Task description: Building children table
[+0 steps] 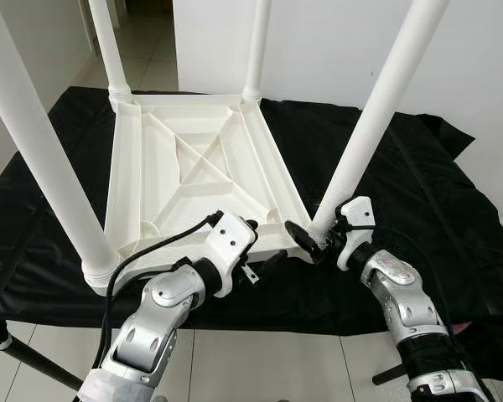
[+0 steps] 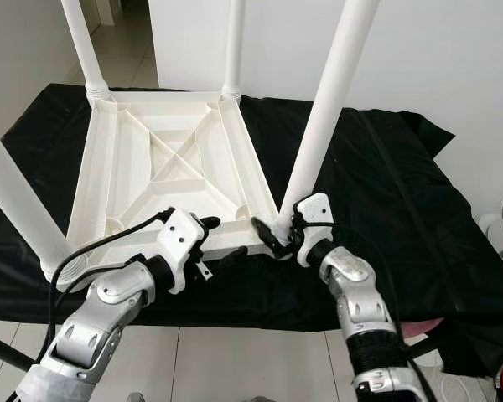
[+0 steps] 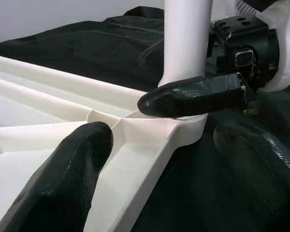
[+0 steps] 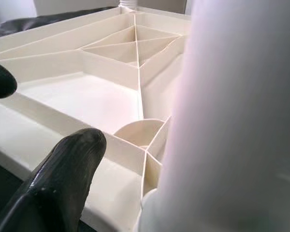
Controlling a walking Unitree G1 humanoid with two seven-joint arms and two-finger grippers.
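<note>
white plastic table [image 1: 197, 176] — upside down | four legs [image 1: 377, 109] up | on black cloth [image 1: 436, 193]

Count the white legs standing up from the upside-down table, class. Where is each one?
4. One leg at the far left corner, one at the far right, one at the near left, and one at the near right, by the right gripper.

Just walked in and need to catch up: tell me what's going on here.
A white table lies upside down on a black cloth, all four legs in their corner sockets. The right hand is at the base of the near right leg, one finger against it. The left hand hovers open by the table's near edge.
</note>
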